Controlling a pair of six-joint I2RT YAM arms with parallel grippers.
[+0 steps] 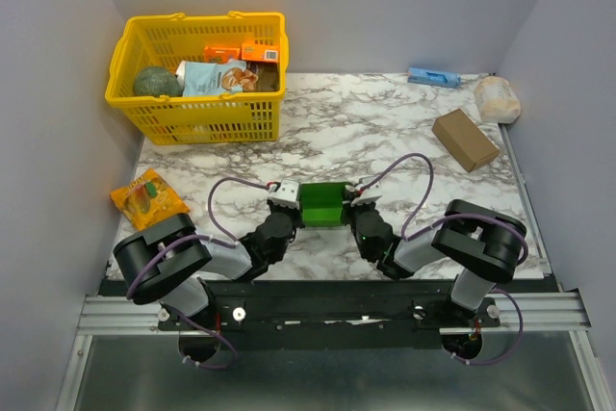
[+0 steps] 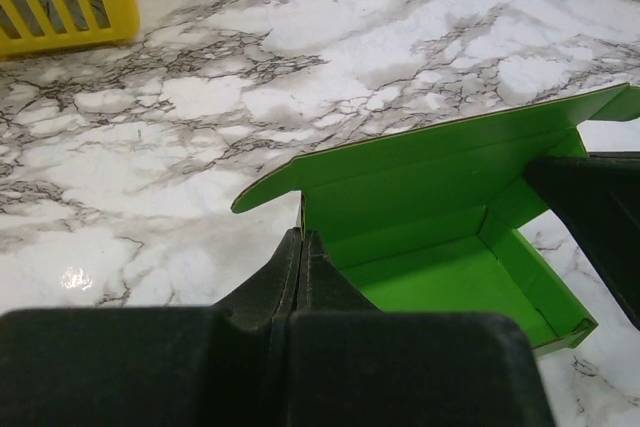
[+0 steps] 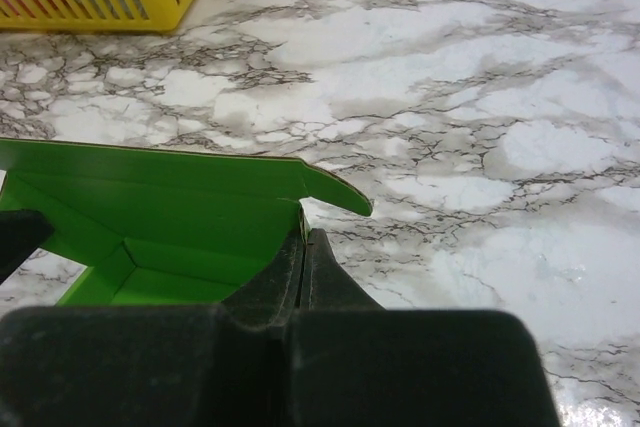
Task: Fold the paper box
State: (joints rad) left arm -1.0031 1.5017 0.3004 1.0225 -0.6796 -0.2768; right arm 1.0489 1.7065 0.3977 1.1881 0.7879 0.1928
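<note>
The paper box (image 1: pixel 321 205) is bright green card, half formed into an open tray with its lid flap standing up at the back. It rests on the marble table between the two arms. My left gripper (image 2: pixel 301 235) is shut on the box's left side wall, and the green interior (image 2: pixel 440 247) spreads to its right. My right gripper (image 3: pixel 304 232) is shut on the box's right side wall, with the green inside (image 3: pixel 170 217) to its left. From above, the left gripper (image 1: pixel 289 201) and the right gripper (image 1: pixel 354 203) pinch opposite ends.
A yellow basket (image 1: pixel 198 117) holding packets stands at the back left. An orange snack bag (image 1: pixel 147 198) lies at the left edge. A brown cardboard box (image 1: pixel 465 139), a white bag (image 1: pixel 497 99) and a blue item (image 1: pixel 432 77) sit at the back right.
</note>
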